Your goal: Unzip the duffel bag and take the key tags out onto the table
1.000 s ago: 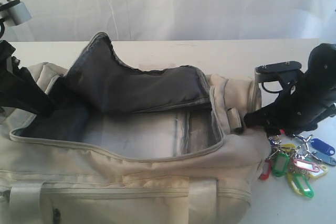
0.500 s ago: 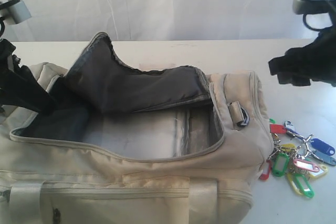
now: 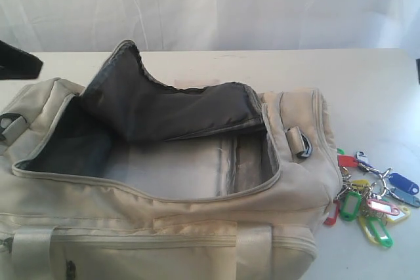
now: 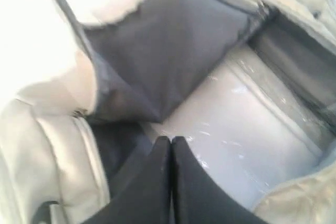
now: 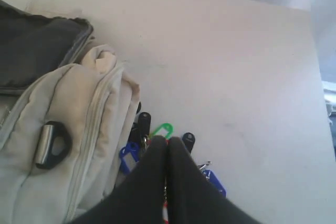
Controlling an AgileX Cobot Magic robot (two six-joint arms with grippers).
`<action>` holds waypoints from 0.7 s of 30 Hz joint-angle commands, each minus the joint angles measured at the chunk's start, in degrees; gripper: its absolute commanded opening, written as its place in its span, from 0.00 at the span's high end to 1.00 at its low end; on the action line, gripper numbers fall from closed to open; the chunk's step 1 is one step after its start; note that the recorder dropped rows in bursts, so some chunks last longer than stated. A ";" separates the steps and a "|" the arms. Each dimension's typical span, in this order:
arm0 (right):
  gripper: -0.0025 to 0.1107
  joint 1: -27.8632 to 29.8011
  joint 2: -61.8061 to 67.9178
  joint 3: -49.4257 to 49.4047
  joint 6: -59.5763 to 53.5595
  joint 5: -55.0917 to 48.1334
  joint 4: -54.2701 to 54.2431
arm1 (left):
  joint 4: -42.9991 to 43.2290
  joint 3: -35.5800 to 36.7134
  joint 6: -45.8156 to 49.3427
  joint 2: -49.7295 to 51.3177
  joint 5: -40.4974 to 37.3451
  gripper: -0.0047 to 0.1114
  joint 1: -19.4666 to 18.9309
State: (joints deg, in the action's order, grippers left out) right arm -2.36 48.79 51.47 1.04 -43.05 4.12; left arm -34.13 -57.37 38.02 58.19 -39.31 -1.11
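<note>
Left gripper (image 4: 170,140) pinched shut, empty, over duffel bag (image 3: 164,227) opening; right gripper (image 5: 167,140) likewise, over key tags (image 3: 371,204) beside bag.

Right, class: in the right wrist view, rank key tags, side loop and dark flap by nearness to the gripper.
1. key tags, under the right gripper
2. side loop, on the bag's end
3. dark flap, beyond the loop
</note>
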 commanded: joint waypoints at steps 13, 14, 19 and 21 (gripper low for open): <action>0.98 0.15 -4.63 -1.60 0.50 3.64 0.44 | -0.11 4.68 -2.15 -12.86 3.82 0.96 0.13; 0.98 0.15 -4.63 -1.60 0.50 3.64 0.44 | -0.11 4.68 -2.15 -12.86 3.82 0.96 0.13; 0.98 0.15 -4.63 -1.60 0.50 3.64 0.44 | -0.11 4.68 -2.15 -12.86 3.82 0.96 0.13; 0.98 0.15 -4.63 -1.60 0.50 3.64 0.44 | -0.11 4.68 -2.15 -12.86 3.94 0.96 0.13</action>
State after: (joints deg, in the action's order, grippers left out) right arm -2.36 44.52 50.12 1.26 -40.19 4.61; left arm -33.46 -53.01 36.52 45.81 -34.86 -1.11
